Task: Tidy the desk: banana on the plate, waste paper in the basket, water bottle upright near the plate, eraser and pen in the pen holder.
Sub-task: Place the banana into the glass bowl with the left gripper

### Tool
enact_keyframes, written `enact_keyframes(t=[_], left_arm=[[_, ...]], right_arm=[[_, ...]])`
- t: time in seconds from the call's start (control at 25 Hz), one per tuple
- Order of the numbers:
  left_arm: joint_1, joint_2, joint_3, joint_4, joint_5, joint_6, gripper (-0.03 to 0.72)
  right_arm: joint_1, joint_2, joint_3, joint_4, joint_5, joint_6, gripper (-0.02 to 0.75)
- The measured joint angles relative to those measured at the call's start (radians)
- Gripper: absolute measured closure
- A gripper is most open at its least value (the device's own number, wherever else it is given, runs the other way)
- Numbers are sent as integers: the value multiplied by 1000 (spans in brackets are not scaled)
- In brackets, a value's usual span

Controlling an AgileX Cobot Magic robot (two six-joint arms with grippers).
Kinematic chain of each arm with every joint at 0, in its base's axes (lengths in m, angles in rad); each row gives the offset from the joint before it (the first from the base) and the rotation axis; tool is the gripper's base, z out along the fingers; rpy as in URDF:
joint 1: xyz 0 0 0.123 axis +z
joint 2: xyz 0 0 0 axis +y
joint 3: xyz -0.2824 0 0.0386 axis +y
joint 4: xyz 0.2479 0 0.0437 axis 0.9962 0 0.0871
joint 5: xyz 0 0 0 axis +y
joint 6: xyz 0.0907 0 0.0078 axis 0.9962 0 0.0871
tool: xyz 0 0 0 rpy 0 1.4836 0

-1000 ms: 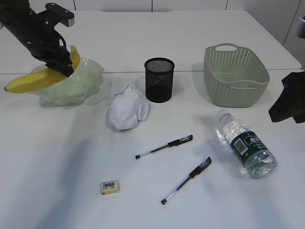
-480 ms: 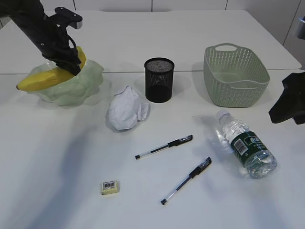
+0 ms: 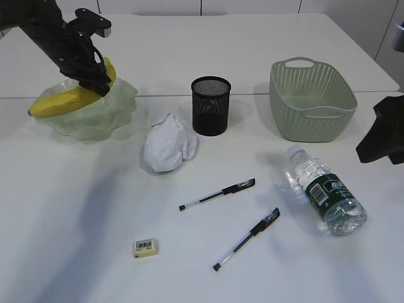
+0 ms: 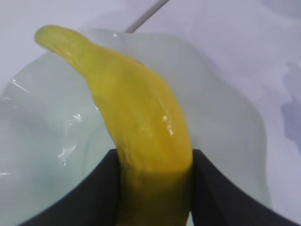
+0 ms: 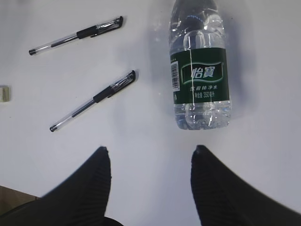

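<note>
My left gripper (image 3: 95,79) is shut on the yellow banana (image 3: 60,102) and holds it over the pale green glass plate (image 3: 117,110); in the left wrist view the banana (image 4: 136,113) fills the jaws (image 4: 155,155) above the plate (image 4: 225,136). The crumpled waste paper (image 3: 167,144) lies right of the plate. The black mesh pen holder (image 3: 211,105) stands behind it. Two pens (image 3: 218,194) (image 3: 247,238) and the yellow eraser (image 3: 145,247) lie on the table. The water bottle (image 3: 323,197) lies on its side. My right gripper (image 5: 150,153) is open and empty, near the bottle's base (image 5: 200,75).
The green woven basket (image 3: 314,98) stands at the back right. The right arm (image 3: 384,136) shows at the right edge of the exterior view. The right wrist view also shows both pens (image 5: 75,36) (image 5: 94,100) and the eraser's edge (image 5: 3,93).
My left gripper has carried the banana to the right, farther over the plate. The right arm has not moved.
</note>
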Motion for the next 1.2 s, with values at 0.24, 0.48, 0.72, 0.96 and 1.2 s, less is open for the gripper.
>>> enact_keyframes(t=[0.24, 0.48, 0.72, 0.96, 1.2], left_arm=[[0, 0, 0, -2, -39, 0, 392], [0, 0, 0, -2, -39, 0, 381], [0, 0, 0, 12, -4, 0, 367], [0, 0, 0, 27, 21, 0, 309], [0, 0, 0, 27, 26, 0, 269]], right_arm=[[0, 0, 0, 0, 0, -2, 330], [0, 0, 0, 0, 0, -2, 330], [0, 0, 0, 0, 0, -2, 330], [0, 0, 0, 0, 0, -2, 330], [0, 0, 0, 0, 0, -2, 330]])
